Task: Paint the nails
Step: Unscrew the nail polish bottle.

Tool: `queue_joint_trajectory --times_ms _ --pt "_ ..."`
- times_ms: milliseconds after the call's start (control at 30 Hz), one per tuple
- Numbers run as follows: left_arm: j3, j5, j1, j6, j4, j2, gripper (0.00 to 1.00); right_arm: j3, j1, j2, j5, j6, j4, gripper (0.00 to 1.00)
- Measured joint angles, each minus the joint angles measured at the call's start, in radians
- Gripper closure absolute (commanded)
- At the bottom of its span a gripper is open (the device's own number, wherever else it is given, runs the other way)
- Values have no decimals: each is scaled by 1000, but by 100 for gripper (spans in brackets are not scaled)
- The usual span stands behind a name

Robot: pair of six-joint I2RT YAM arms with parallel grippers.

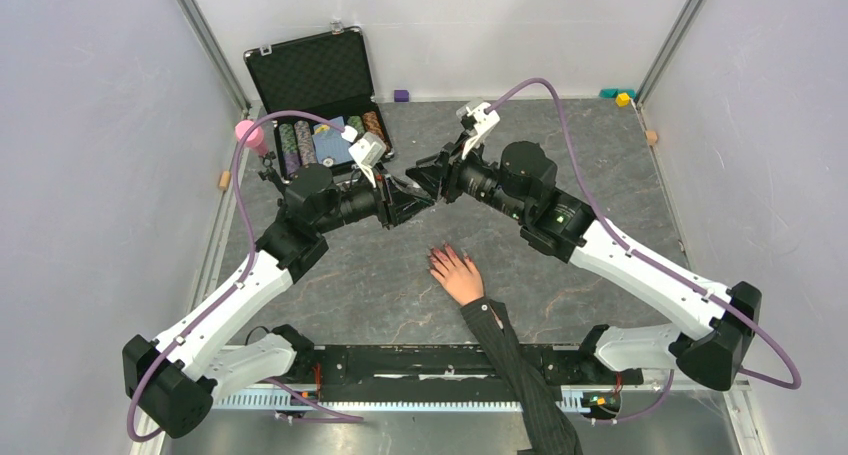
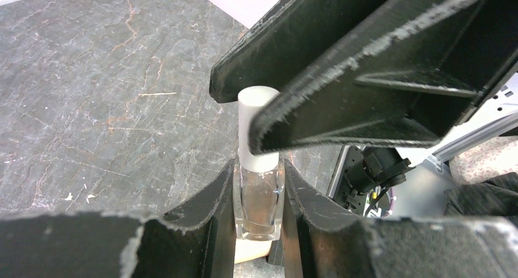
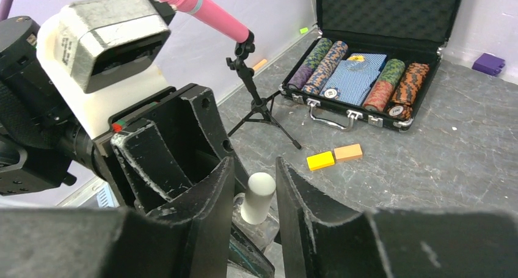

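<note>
Found the left gripper (image 2: 258,167) clamped tight on the body of a small clear square-sided glass bottle (image 2: 259,208), held upright above the dark grey slate-patterned tabletop (image 1: 600,165). Found the right gripper (image 3: 253,168) facing it, jaws partway apart and set astride the bottle's cylindrical white cap (image 3: 258,197). Noted a thin gap on each side of the cap in the right wrist view, so no hold on it shown. Placed the meeting point of both grippers at mid-table in the overhead view. Located the tiny glossy reddish-pink nails (image 1: 437,258) on a pale human hand (image 1: 458,275) lying flat, palm down, on the tabletop, nearer the arm bases than the grippers and apart from the bottle, fingers pointing away from the bases. Traced a dark pinstriped sleeve (image 1: 515,360) back across the black base rail (image 1: 400,360). Logged toward the far edge an open black hard case (image 1: 310,70) holding rows of poker chips, a pink microphone (image 3: 204,9) on a small black tripod, and a yellow block (image 3: 321,160) just beside an orange block (image 3: 348,152).
</note>
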State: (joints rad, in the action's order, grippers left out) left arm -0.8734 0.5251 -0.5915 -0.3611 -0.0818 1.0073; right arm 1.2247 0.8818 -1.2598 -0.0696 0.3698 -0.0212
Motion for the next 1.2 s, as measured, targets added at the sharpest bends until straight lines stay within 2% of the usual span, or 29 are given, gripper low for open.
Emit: queue_joint_trajectory --times_ms 200,400,767,1000,1200 --pt "0 0 0 14 12 0 98 0 -1 -6 20 -3 8 87" --pt "0 -3 1 18 27 0 98 14 -1 -21 20 -1 26 100" --pt "0 5 1 17 33 0 98 35 -17 -31 -42 -32 56 100" --pt "0 78 10 8 10 -16 98 32 -73 -28 -258 -51 16 100" --pt "2 203 12 -27 -53 -20 98 6 -93 5 -425 -89 -47 100"
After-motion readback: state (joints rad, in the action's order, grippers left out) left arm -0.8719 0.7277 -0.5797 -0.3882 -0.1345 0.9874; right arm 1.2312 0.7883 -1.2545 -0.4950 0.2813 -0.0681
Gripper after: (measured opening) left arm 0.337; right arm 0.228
